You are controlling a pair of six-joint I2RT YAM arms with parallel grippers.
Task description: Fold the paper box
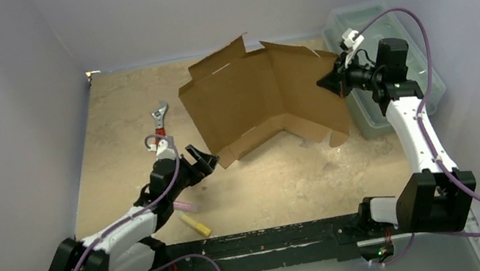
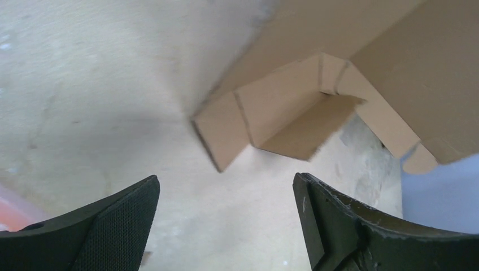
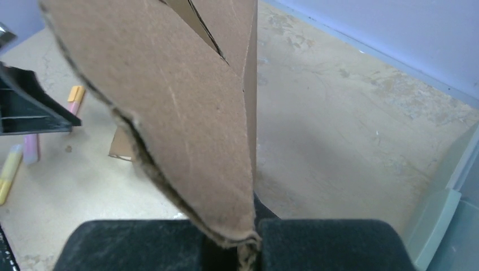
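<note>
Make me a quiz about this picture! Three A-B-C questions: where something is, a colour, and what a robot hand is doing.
1. Where is the wrench?
A. on top of the paper box
B. on the table, left of the paper box
C. in the left gripper

2. What colour is the bin?
A. pale green
B. red
C. black

3. What is the left gripper doing?
A. pinching the paper box
B. gripping the wrench
C. open, holding nothing

Answers:
1 B, it lies on bare table left of the box.
2 A, its walls look see-through green.
3 C, its jaws stand apart, gripping nothing.
</note>
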